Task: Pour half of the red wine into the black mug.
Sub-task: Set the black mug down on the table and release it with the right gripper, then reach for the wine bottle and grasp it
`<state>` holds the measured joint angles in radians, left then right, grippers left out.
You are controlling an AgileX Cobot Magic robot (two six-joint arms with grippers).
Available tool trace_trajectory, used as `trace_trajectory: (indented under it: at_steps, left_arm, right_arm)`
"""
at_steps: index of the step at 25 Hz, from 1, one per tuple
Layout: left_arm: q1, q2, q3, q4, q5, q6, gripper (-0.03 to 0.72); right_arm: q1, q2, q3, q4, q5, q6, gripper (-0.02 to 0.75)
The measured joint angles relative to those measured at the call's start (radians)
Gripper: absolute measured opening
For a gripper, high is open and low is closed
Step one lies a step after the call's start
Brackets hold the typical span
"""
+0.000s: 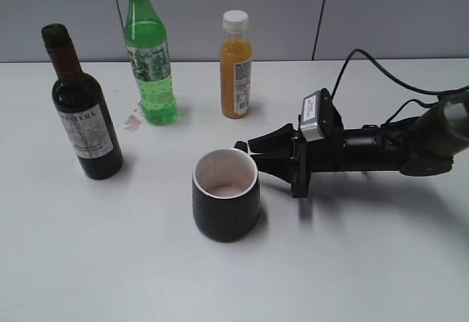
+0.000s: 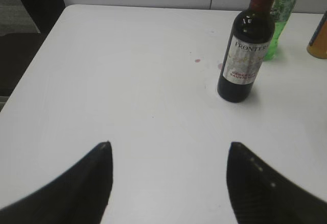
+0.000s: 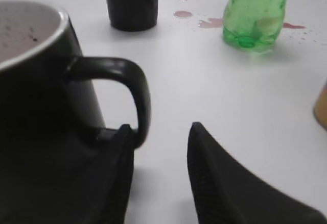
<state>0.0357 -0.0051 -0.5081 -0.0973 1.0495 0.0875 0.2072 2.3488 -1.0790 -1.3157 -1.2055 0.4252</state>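
Observation:
The red wine bottle (image 1: 86,127), dark glass with a white label, stands upright at the left; it also shows in the left wrist view (image 2: 242,60) and the right wrist view (image 3: 130,4). The black mug (image 1: 226,205) stands mid-table, its white inside pink-stained. My right gripper (image 1: 253,153) is open, low at the mug's right side. In the right wrist view the mug (image 3: 41,96) fills the left, and its handle (image 3: 138,96) sits just ahead of the left finger of the open jaws (image 3: 161,127). My left gripper (image 2: 168,145) is open and empty, well short of the wine bottle.
A bright green plastic bottle (image 1: 150,65) and a small orange juice bottle (image 1: 236,72) stand at the back. Pink spill stains (image 1: 133,122) lie beside the green bottle. The table's left edge (image 2: 30,66) shows in the left wrist view.

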Motion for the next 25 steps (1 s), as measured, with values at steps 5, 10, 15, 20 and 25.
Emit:
trace_trajectory:
  at_steps: [5, 10, 15, 20, 25]
  left_arm:
    - [0.0, 0.0, 0.0, 0.0, 0.0, 0.0, 0.517]
    - [0.0, 0.0, 0.0, 0.0, 0.0, 0.0, 0.515]
    - [0.0, 0.0, 0.0, 0.0, 0.0, 0.0, 0.515]
    - [0.0, 0.0, 0.0, 0.0, 0.0, 0.0, 0.513]
    - [0.0, 0.0, 0.0, 0.0, 0.0, 0.0, 0.494]
  right_arm:
    - [-0.08, 0.0, 0.0, -0.06, -0.001, 0.023, 0.282]
    - [-0.135, -0.01, 0.0, -0.093, -0.002, 0.041, 0.283]
    - [-0.184, -0.054, 0.0, -0.127, -0.004, 0.045, 0.379]
    - [-0.261, -0.085, 0.0, -0.063, -0.006, 0.044, 0.515]
    - [-0.308, -0.106, 0.0, 0.219, 0.045, -0.036, 0.536]
